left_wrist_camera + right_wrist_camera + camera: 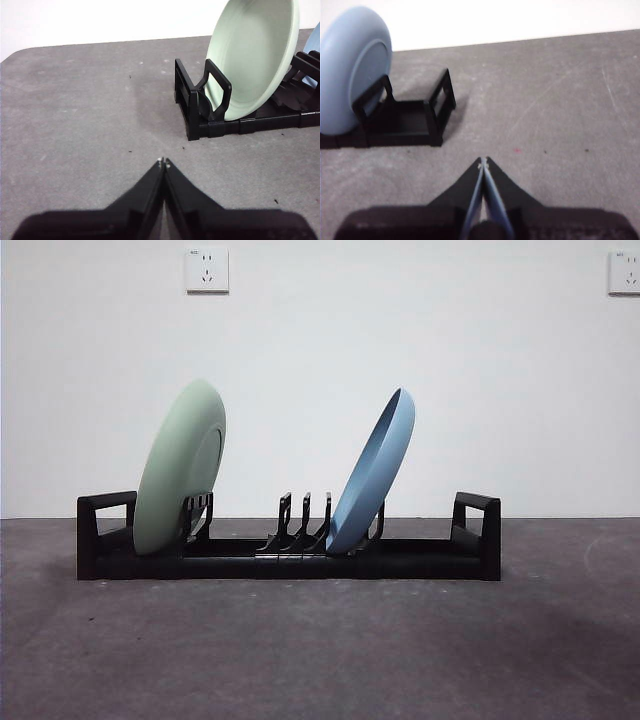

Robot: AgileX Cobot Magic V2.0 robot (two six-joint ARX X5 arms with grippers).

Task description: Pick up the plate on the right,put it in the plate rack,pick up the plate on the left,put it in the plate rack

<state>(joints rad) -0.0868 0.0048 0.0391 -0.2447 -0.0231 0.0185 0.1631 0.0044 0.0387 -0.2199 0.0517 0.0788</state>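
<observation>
across the table's middle, we see the plate rack (290,555) propping the green plate (180,470) at its left end and the blue plate (372,475) right of centre, prongs keeping both tilted. we hold our left gripper (163,162) and right gripper (483,161) empty, jaws together, well apart from the rack.

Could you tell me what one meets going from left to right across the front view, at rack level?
Rack's left loop handle → green plate → bare prongs → blue plate → right loop handle.
</observation>
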